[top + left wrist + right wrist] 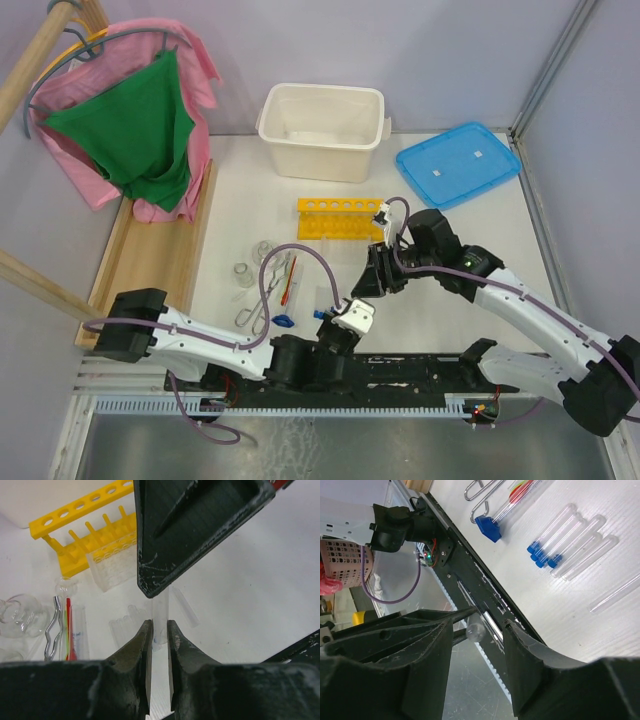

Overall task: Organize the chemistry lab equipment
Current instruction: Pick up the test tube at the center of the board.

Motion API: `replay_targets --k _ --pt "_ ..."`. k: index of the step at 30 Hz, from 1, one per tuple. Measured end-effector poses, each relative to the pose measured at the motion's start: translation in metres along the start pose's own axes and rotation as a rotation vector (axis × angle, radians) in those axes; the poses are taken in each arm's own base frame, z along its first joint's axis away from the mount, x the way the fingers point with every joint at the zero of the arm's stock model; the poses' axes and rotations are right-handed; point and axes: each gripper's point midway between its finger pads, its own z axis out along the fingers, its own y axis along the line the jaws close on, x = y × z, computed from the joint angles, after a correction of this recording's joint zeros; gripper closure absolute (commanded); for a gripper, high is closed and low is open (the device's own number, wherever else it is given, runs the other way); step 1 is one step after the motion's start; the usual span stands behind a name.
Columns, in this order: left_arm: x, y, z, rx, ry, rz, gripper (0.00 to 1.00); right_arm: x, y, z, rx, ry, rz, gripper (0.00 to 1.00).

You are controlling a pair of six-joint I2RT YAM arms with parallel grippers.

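Yellow plastic stands out from above: the test-tube rack [340,218] sits at the middle of the white surface [250,190], toward the far edge. The white tub [320,160] is behind it on that edge, and the blue lid [458,163] lies in the far right corner. Two small glass flasks [243,272], the metal tongs [262,302] and the thin red rod [287,285] lie left of the middle, closer to the near edge, with the blue-capped tubes [320,313] just beside them. The left pincer [345,305] and the right pincer [368,283] meet tip to tip near the middle of the near edge; what lies between them is too small to tell from up here. From the left wrist, the left pincer's fingers [140,645] are clamped on a clear tube [160,615] that stands upright between them. A dark finger of the right pincer hangs just above the tube's top end. The rack, flasks, tongs and red rod show beyond, toward the far left. From the right wrist, the right pincer's fingers [525,650] stand wide apart, with the round end of the same tube between them, touching neither. Below, on the surface, several tubes lie side by side close to the near edge, some showing blue caps.
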Motion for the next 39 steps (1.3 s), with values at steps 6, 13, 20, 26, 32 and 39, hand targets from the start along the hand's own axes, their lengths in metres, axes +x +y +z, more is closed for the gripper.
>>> replay_targets --k 6,13,20,26,32,39 --pt "-0.017 0.005 -0.004 0.013 -0.023 -0.057 0.97 0.002 -0.001 0.006 0.033 0.003 -0.020 0.48" --pt "-0.015 0.005 -0.004 0.013 -0.022 -0.054 0.97 -0.002 -0.004 0.007 0.058 -0.015 -0.033 0.50" --pt "-0.014 0.005 -0.004 0.012 -0.021 -0.051 0.97 -0.005 -0.003 0.005 0.068 -0.037 -0.043 0.54" --pt "-0.014 0.005 -0.004 0.012 -0.021 -0.050 0.97 -0.012 0.000 0.003 0.064 -0.066 -0.056 0.58" --pt "-0.011 0.006 -0.004 0.011 -0.017 -0.044 0.97 -0.019 0.002 0.003 0.065 -0.094 -0.066 0.63" --pt "-0.007 0.007 -0.004 0.007 -0.010 -0.055 0.97 -0.023 0.005 0.002 0.061 -0.106 -0.069 0.69"
